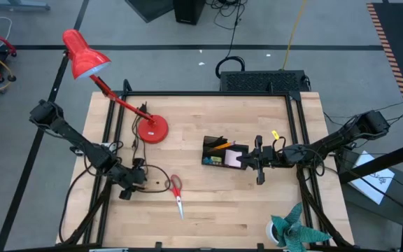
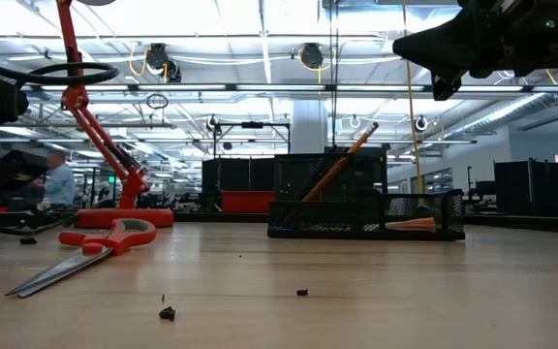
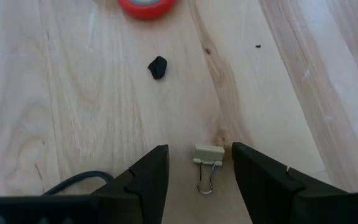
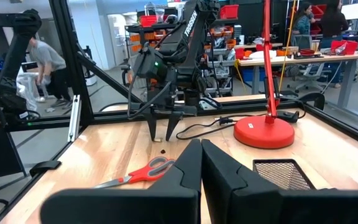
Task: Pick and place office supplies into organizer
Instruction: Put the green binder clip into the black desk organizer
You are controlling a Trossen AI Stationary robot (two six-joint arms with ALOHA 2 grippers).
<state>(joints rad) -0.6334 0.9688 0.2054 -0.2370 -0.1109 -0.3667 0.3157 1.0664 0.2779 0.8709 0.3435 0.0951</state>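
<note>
Pale, matt wooden table top (image 3: 67, 106) under the left gripper (image 3: 199, 171), smooth, with fine grain and one brown knot. Between its matt black plastic fingers (image 3: 146, 177): small cream binder clip (image 3: 207, 155) with thin shiny wire handles. Just ahead of them, rough black crumb (image 3: 158, 67). To the side of this gripper, scissors with glossy red plastic handles (image 1: 176, 194) and bright steel blades. Below the right gripper (image 1: 259, 168), black wire-mesh organizer tray (image 1: 219, 152), matt, holding orange wooden pencil (image 2: 340, 163). Farther off, glossy red lacquered desk lamp (image 1: 86, 56).
</note>
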